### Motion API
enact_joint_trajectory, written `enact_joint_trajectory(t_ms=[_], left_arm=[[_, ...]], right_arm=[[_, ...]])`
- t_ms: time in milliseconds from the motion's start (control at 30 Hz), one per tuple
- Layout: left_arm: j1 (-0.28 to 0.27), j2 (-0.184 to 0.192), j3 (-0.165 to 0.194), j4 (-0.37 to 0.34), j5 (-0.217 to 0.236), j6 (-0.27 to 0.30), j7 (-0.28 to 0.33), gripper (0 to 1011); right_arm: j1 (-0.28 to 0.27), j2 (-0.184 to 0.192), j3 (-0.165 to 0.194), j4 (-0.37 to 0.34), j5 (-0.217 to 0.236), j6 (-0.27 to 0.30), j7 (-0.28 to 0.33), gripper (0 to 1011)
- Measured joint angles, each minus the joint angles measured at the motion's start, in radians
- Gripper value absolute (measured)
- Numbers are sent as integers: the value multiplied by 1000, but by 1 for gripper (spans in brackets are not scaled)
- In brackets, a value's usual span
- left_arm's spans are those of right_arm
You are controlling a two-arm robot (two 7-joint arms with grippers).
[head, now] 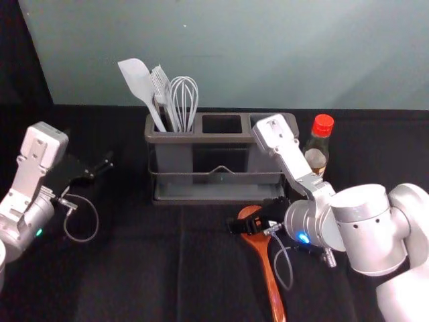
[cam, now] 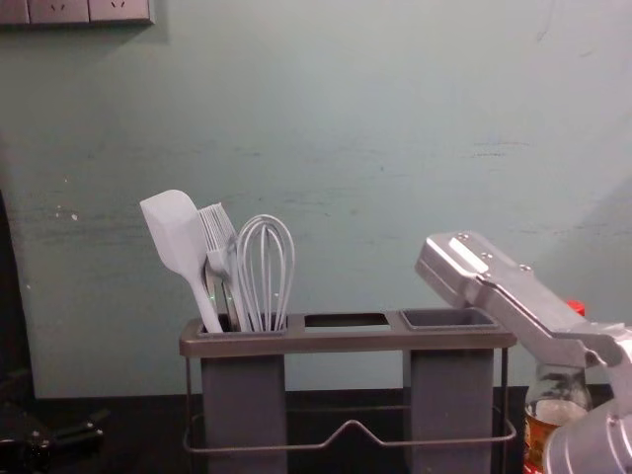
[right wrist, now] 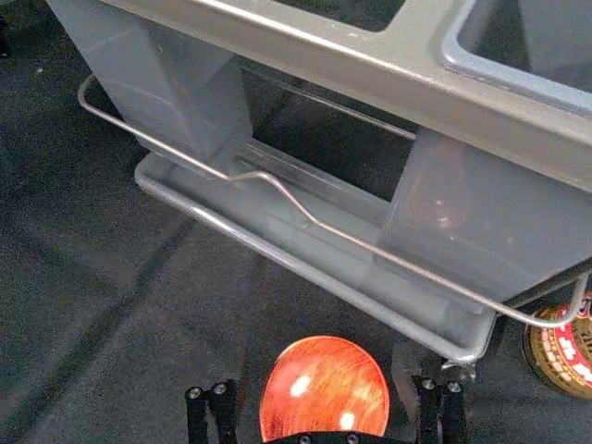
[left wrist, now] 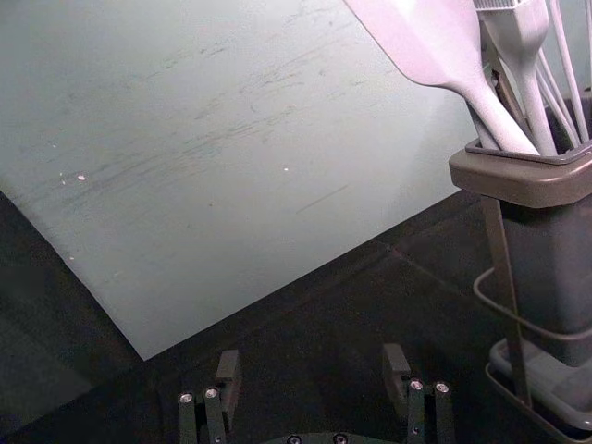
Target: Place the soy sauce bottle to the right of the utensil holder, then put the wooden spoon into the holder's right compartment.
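Your right hand (head: 251,218) sits spread, the glossy, rounded bowl of the wooden spoon (head: 269,276) between its fingers, in front of the utensil holder (head: 218,139). The spoon's long axis points bowl-first toward the holder. Right of the holder stands the clear, red-capped soy sauce bottle (head: 316,158); left, your spread left hand (head: 100,169).

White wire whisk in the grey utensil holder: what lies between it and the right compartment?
Between the whisk and the right compartment lies the middle opening, with no utensil in it; head and chest views show this.
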Motion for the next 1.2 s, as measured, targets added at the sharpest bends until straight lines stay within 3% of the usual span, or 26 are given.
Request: enact_joint_trajectory(t_ms=[600, 1200], left_arm=[[0, 0, 0, 0, 0, 0, 0, 1005], [0, 0, 0, 0, 0, 0, 0, 1005]], right_arm=[[3, -13, -3, 21, -50, -7, 13, 1004], [-16, -21, 24, 23, -79, -10, 41, 1004]])
